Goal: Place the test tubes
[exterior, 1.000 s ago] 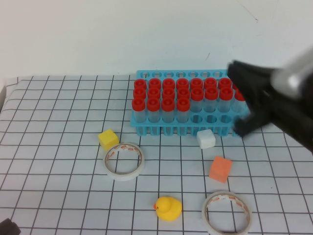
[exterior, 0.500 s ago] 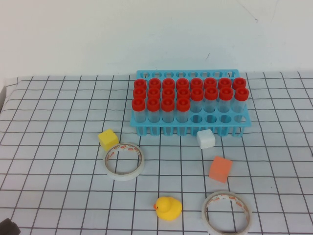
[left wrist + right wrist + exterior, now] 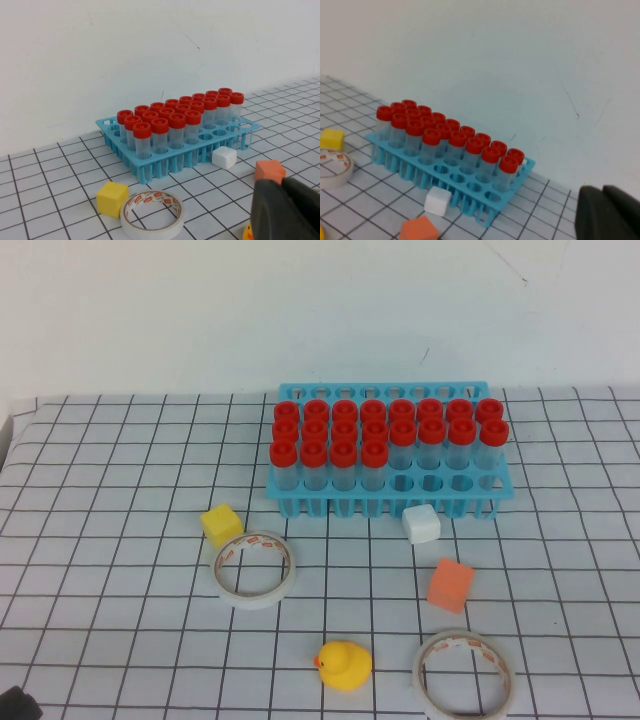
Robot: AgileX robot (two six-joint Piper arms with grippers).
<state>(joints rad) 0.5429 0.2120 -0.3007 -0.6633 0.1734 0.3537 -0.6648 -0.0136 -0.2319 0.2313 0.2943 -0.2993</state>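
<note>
The high view looks steeply down at the worktop, both wrist views sit low, and all three share the blue rack

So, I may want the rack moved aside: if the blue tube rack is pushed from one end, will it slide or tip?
Likely slides: the blue rack has a broad, low footprint. Tubes fill its left side more than its right, so it might swivel. Left hand shut at the table's near-left corner; right hand shut, off to the rack's right.
</note>
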